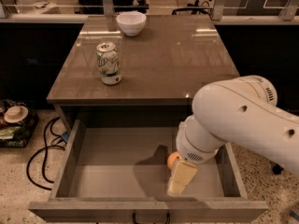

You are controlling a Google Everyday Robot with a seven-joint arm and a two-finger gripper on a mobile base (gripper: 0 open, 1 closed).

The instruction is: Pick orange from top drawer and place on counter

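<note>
The top drawer (93, 171) stands pulled open below the counter (159, 59). The orange (172, 159) lies on the drawer floor right of the middle, mostly hidden behind my gripper. My gripper (180, 178) hangs down inside the drawer from the big white arm (243, 120). Its cream finger (181, 177) is right over the orange, at its right side. Only the left edge of the orange shows.
A green and white soda can (108, 63) stands on the counter's left part. A white bowl (131, 23) sits at the counter's far edge. Cables (39, 153) and clutter lie on the floor at the left. The drawer's right wall (232, 169) is close to the arm.
</note>
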